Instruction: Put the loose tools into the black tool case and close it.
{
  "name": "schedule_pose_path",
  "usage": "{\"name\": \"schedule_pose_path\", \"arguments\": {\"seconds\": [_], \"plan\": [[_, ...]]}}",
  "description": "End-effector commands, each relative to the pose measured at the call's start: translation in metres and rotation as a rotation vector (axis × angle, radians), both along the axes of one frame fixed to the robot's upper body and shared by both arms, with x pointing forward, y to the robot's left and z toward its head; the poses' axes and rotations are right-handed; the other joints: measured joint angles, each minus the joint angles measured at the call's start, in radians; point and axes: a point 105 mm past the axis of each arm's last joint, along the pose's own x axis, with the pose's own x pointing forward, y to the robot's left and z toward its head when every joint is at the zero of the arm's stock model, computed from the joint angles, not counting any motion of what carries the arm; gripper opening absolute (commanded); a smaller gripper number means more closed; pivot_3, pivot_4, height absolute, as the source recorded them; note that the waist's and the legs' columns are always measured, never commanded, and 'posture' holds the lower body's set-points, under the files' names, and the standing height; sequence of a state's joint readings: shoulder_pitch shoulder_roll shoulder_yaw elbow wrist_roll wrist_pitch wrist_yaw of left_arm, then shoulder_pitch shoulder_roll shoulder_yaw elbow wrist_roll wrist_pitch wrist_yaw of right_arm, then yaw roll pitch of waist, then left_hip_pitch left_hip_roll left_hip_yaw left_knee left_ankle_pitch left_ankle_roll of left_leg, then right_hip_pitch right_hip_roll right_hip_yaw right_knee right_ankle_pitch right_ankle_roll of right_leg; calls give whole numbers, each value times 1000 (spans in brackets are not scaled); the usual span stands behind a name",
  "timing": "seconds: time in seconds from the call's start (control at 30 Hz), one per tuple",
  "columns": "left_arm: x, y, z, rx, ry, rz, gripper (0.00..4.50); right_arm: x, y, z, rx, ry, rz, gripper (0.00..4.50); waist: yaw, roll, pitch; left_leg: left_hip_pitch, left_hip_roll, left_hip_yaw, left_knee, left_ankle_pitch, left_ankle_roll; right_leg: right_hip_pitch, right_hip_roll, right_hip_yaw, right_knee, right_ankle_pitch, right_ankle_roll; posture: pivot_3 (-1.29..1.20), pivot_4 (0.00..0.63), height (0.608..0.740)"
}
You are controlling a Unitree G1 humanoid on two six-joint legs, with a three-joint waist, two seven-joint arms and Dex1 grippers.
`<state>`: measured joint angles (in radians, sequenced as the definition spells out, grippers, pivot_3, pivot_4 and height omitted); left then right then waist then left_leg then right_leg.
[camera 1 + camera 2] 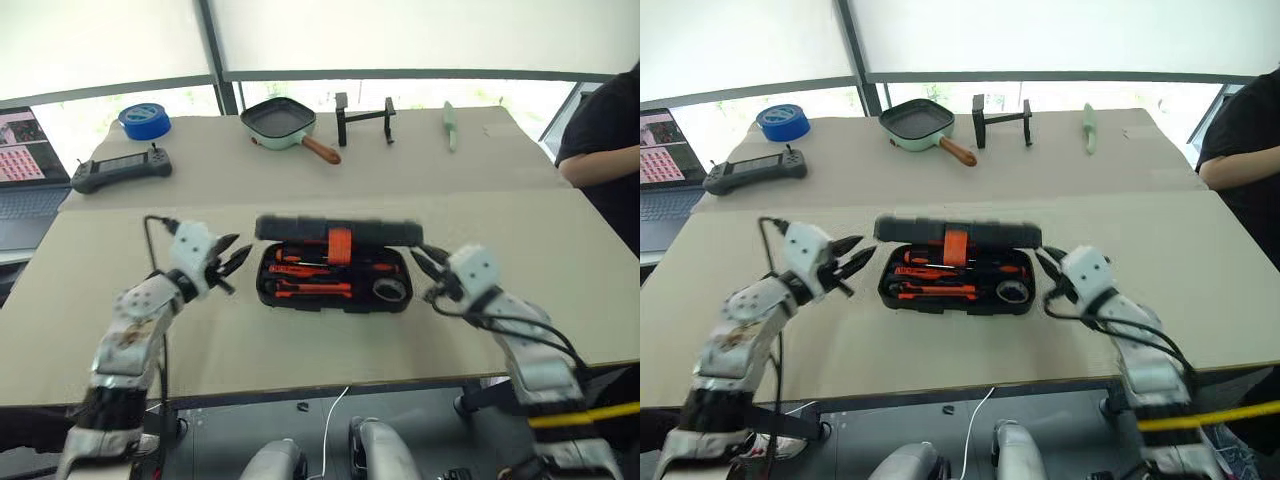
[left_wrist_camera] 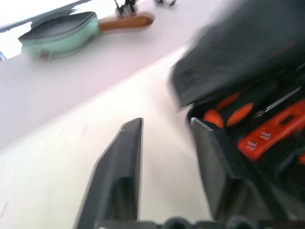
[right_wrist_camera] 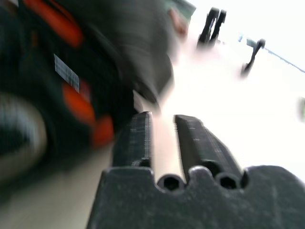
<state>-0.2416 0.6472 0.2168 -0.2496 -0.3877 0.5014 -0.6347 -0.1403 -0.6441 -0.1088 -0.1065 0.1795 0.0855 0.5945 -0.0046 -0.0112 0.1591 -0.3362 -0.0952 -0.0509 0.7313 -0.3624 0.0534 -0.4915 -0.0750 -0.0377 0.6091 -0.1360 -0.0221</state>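
The black tool case (image 1: pixel 263 291) lies mid-table with its lid (image 1: pixel 300 229) blurred and hanging half shut over the base, orange latch (image 1: pixel 340 245) at its front. Inside lie orange-and-black-handled tools (image 1: pixel 305 272) and a small round black-and-silver item at the right end. My left gripper (image 1: pixel 238 252) stands open just left of the case, touching nothing. My right gripper (image 1: pixel 420 258) is open just right of it, also free. In the left wrist view the fingers (image 2: pixel 126 148) are spread beside the case (image 2: pixel 238 62). The right wrist view has my gripper (image 3: pixel 162 117) slightly parted, with nothing between its fingers.
On the far table stand a large blue tape roll (image 1: pixel 145 120), a black game controller (image 1: pixel 120 170), a mint pan (image 1: pixel 280 122), a black stand (image 1: pixel 365 118) and a green utensil (image 1: pixel 450 125). A laptop (image 1: pixel 25 150) sits far left. A person's arm (image 1: pixel 600 165) rests at the right edge.
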Motion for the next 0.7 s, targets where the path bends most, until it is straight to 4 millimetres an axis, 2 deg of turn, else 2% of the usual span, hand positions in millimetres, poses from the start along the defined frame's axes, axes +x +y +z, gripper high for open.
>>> {"name": "schedule_pose_path", "arguments": {"seconds": [0.03, 0.1, 0.17, 0.23, 0.3, 0.43, 0.47, 0.5, 0.57, 0.6, 0.7], "plan": [[-33, 2, 29, 6, 67, -144, 2739, -32, 1, 38, 14, 58, 166, 1623, 0, 0, 0, 1, 0, 0, 0, 0, 0, 1, 0, 0, 0, 0, 0, 0, 150, 740], [-38, 15, 22, 49, 143, -148, 2739, -48, 2, 29, -15, 174, 244, 1623, 1, 0, 0, 6, 1, 0, -3, 0, 0, 5, 1, 0, -1, -1, -1, 0, 150, 740], [-34, 28, 16, 97, 180, -133, 2739, -64, 6, 21, -15, 279, 322, 1623, 3, 0, 0, 20, 3, -1, -11, -1, 0, 20, 3, -1, -6, -3, -1, 0, 150, 740], [-8, 39, 10, 162, 170, -96, 2739, -82, 15, 2, -70, 413, 424, 1623, 17, 1, 1, 32, 5, -1, -21, -2, 2, 32, 5, -2, -15, -6, 2, 0, 150, 740], [17, 38, 5, 223, 164, -102, 2739, -91, 26, -9, -119, 458, 499, 1623, 24, -1, 1, 34, 5, -1, -20, -2, 3, 36, 5, -3, -15, -9, 7, 0, 150, 740], [58, 13, 6, 303, 97, -173, 1668, -85, 47, -10, -121, 440, 546, 578, 28, -4, 1, 32, 3, 0, -16, -2, 3, 35, 2, -2, -15, -3, 1, 0, 150, 740], [66, 8, 4, 325, 92, -191, 1204, -83, 51, -12, -139, 435, 556, 163, 27, -5, 1, 32, 3, 0, -16, -2, 3, 34, 1, -3, -15, -3, 2, 0, 150, 740], [74, -3, 1, 361, 80, -221, 941, -80, 54, -15, -157, 431, 563, 0, 27, -6, 1, 32, 2, 0, -15, -2, 3, 34, 1, -3, -15, -3, 2, 0, 150, 740], [86, -23, -4, 406, 62, -285, 218, -74, 60, -20, -169, 431, 567, 0, 25, -7, 1, 30, 2, -1, -15, -2, 3, 32, 1, -3, -16, -3, 3, 0, 150, 740], [90, -34, -6, 422, 49, -314, 46, -73, 62, -23, -183, 434, 574, 0, 23, -7, 1, 30, 2, -1, -15, -2, 3, 31, 1, -4, -15, -3, 3, 0, 150, 740], [99, -53, -12, 452, 31, -356, 46, -70, 65, -32, -224, 441, 593, 0, 17, -7, 1, 23, 1, -1, -14, -2, 3, 27, 1, -6, -15, -2, 3, 0, 150, 740]]}}
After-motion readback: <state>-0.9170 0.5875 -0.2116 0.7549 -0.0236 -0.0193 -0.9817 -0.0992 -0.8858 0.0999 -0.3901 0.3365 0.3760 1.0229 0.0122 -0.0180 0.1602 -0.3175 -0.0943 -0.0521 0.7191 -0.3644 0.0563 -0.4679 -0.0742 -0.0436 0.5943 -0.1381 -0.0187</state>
